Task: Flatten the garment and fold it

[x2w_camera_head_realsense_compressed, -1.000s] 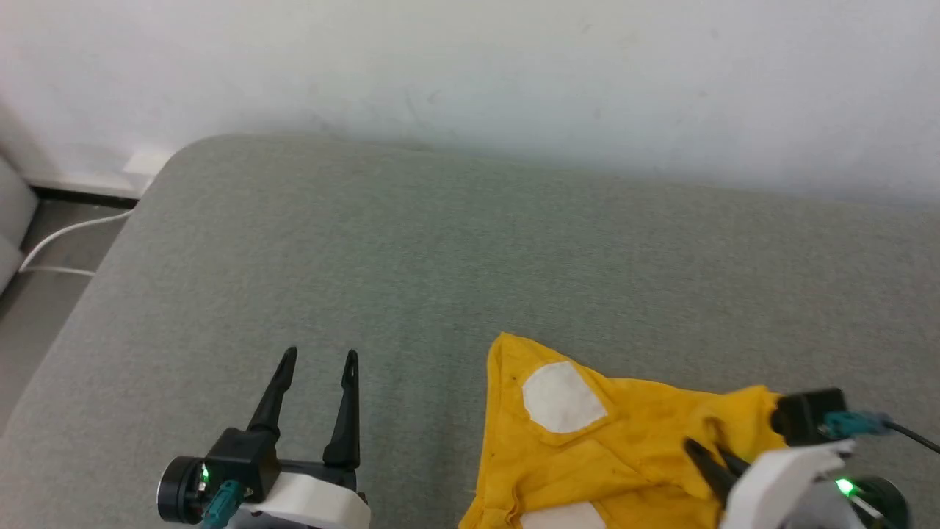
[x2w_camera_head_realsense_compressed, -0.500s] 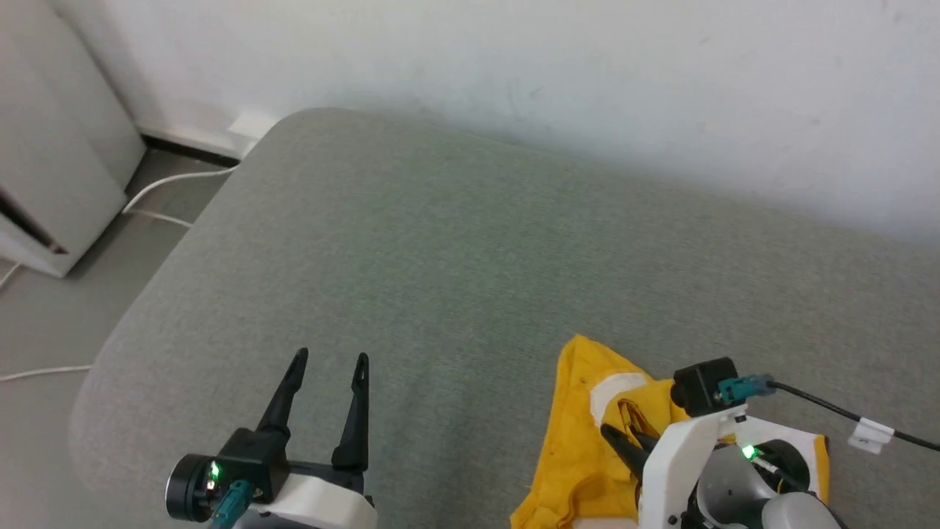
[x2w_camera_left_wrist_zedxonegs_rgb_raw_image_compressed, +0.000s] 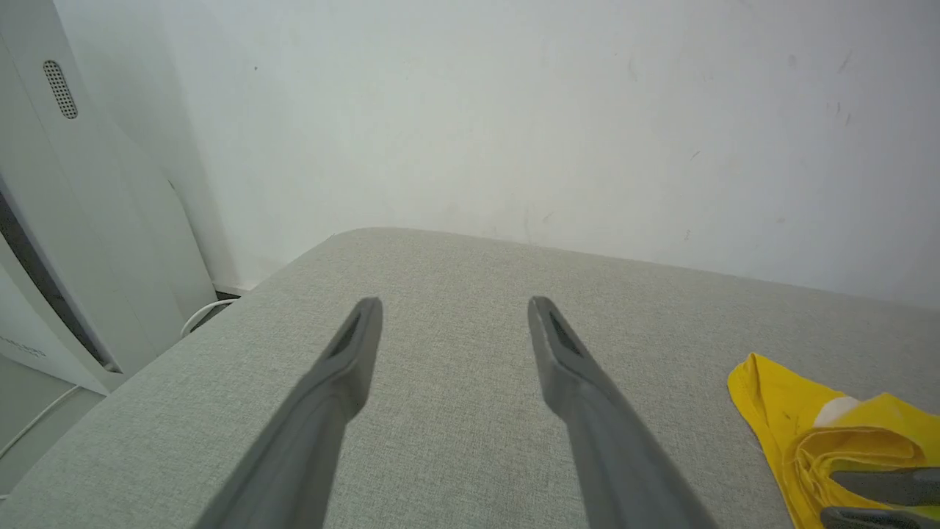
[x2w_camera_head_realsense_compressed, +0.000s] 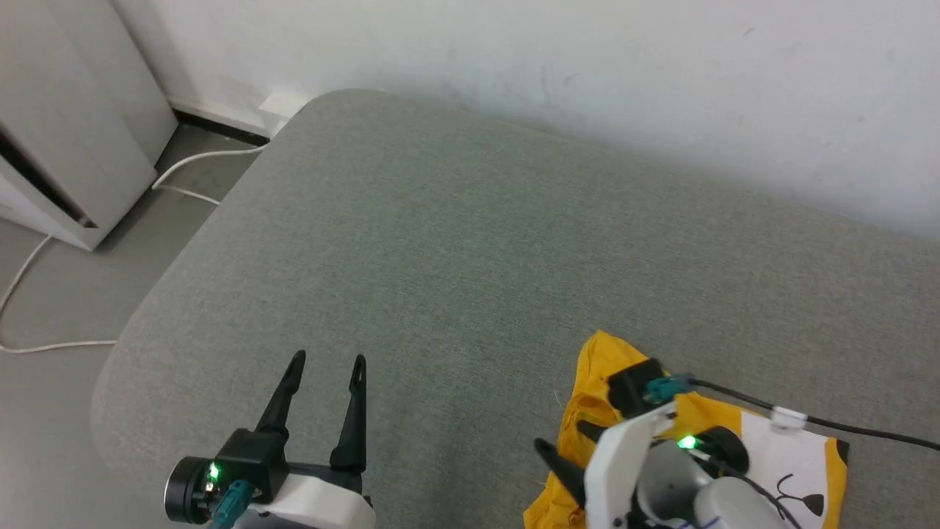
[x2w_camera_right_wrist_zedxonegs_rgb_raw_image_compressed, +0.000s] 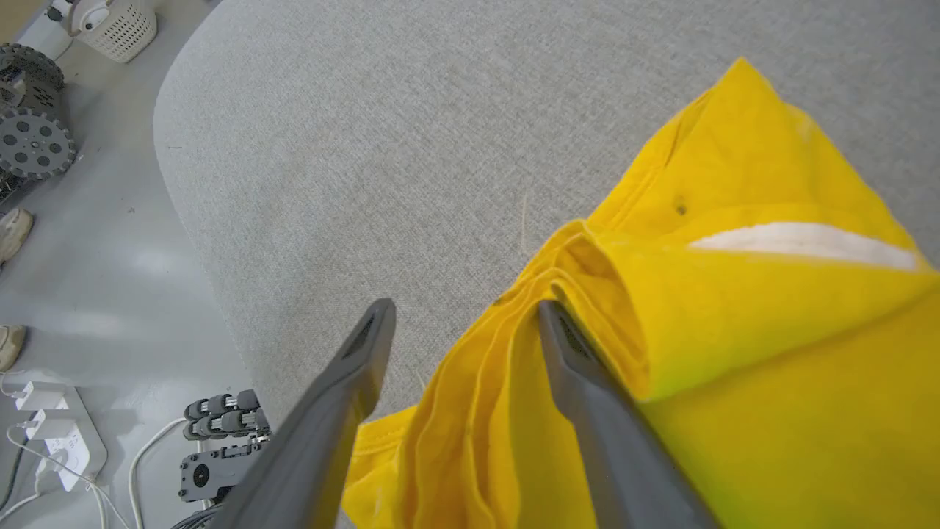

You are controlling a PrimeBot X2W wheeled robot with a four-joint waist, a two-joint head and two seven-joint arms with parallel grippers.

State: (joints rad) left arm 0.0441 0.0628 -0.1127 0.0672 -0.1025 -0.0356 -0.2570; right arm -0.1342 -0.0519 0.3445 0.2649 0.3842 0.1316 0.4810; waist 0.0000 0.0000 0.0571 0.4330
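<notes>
The mustard-yellow garment [x2w_camera_head_realsense_compressed: 596, 366] lies bunched at the near right of the grey cushion, a white patch with black lines [x2w_camera_head_realsense_compressed: 789, 463] showing on its right part. In the right wrist view, stacked folds of the garment [x2w_camera_right_wrist_zedxonegs_rgb_raw_image_compressed: 734, 169] run between my right gripper's [x2w_camera_right_wrist_zedxonegs_rgb_raw_image_compressed: 464, 308] spread fingers; it is open, its right finger resting on the fabric. From the head view the right gripper [x2w_camera_head_realsense_compressed: 567, 438] sits at the garment's left edge. My left gripper [x2w_camera_head_realsense_compressed: 327, 361] hovers open and empty over bare cushion, well left of the garment [x2w_camera_left_wrist_zedxonegs_rgb_raw_image_compressed: 778, 404].
The grey cushion [x2w_camera_head_realsense_compressed: 440, 242] reaches back to a white wall, with a rounded corner at far left. A white appliance [x2w_camera_head_realsense_compressed: 59, 139] and a white cable [x2w_camera_head_realsense_compressed: 198, 156] are on the floor beyond. The right wrist view shows power strips [x2w_camera_right_wrist_zedxonegs_rgb_raw_image_compressed: 51, 433] and a foot [x2w_camera_right_wrist_zedxonegs_rgb_raw_image_compressed: 11, 231] on the floor.
The head camera has turned, shifting the whole picture. My right gripper swung leftward across the garment and its fingers came apart. The fabric is more bunched, and the round white patch is folded away.
</notes>
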